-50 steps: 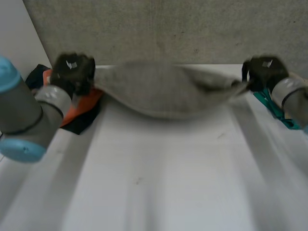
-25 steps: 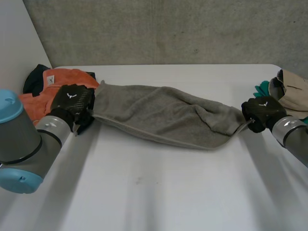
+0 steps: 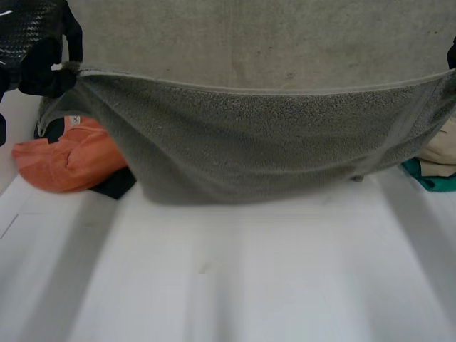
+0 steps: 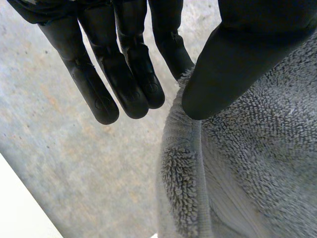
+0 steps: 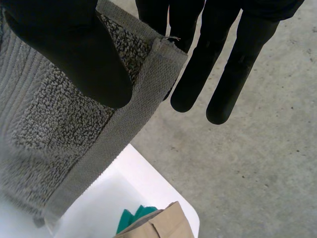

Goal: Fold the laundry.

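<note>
A grey towel (image 3: 263, 135) hangs spread wide in the air above the white table (image 3: 235, 278), its lower edge sagging near the tabletop. My left hand (image 3: 35, 43) holds its upper left corner; in the left wrist view the thumb (image 4: 233, 64) pinches the towel (image 4: 247, 163) against the index finger (image 4: 124, 74). My right hand (image 5: 64, 54) holds the upper right corner, thumb pressed on the hemmed edge of the towel (image 5: 59, 139) against its fingers (image 5: 213, 64).
An orange cloth (image 3: 68, 157) on dark garments lies at the table's back left. A teal cloth (image 3: 431, 178) and a beige one (image 3: 440, 151) lie at the back right. A grey wall stands behind the table.
Both hands have risen high and toward the camera, lifting the towel that hangs between them.
</note>
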Robot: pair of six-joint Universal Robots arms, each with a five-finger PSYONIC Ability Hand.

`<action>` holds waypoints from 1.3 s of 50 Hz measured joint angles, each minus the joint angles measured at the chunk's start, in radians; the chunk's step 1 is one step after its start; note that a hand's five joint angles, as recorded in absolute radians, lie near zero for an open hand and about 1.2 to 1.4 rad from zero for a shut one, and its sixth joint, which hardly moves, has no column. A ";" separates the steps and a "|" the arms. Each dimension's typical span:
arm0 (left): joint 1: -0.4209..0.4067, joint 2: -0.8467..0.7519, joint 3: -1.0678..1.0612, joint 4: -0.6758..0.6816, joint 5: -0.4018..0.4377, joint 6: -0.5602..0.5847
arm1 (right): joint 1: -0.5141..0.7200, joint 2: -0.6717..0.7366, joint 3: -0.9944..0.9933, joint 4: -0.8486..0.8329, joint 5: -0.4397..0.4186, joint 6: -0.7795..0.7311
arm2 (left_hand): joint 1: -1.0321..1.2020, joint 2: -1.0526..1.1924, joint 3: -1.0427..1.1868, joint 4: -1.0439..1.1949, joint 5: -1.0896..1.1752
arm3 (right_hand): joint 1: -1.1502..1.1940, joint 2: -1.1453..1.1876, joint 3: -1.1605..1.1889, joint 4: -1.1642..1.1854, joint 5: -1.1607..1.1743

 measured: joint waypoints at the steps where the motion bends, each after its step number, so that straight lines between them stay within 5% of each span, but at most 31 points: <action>1: 0.002 -0.025 0.025 -0.026 0.000 0.001 | 0.004 0.010 -0.019 0.020 0.000 -0.001 | 0.000 0.000 0.000 0.000 0.000 | 0.000 0.000 0.000 0.000 0.000; 16: -0.013 -0.527 0.208 -0.034 -0.002 0.153 | 0.205 0.329 -0.073 -0.008 0.212 -0.129 | 0.000 0.000 0.000 0.000 0.000 | 0.000 0.000 0.000 0.000 0.000; 24: -0.024 -0.692 0.520 0.192 -0.019 0.153 | 0.282 0.471 -0.258 -0.417 0.369 0.090 | 0.000 0.000 0.000 0.000 0.000 | 0.000 0.000 0.000 0.000 0.000; 29: -0.018 -0.677 0.642 0.435 -0.077 0.085 | 0.282 0.449 -0.314 -0.734 0.410 0.283 | 0.000 0.000 0.000 0.000 0.000 | 0.000 0.000 0.000 0.001 0.000; 35: -0.014 -0.616 0.661 0.583 -0.111 0.014 | 0.266 0.414 -0.334 -0.926 0.427 0.409 | 0.000 0.000 0.000 0.000 0.000 | 0.000 0.000 0.000 0.000 0.000; 52: -0.015 -0.578 0.311 0.451 -0.046 0.014 | 0.238 0.470 -0.208 -0.686 0.279 0.347 | 0.000 0.000 0.000 0.000 0.000 | 0.000 0.000 0.000 0.001 0.000; 65: -0.053 -0.596 -0.092 0.364 0.040 0.128 | 0.190 0.481 0.048 -0.317 0.183 -0.076 | 0.000 0.001 0.000 0.000 0.000 | 0.000 0.000 0.000 0.001 0.000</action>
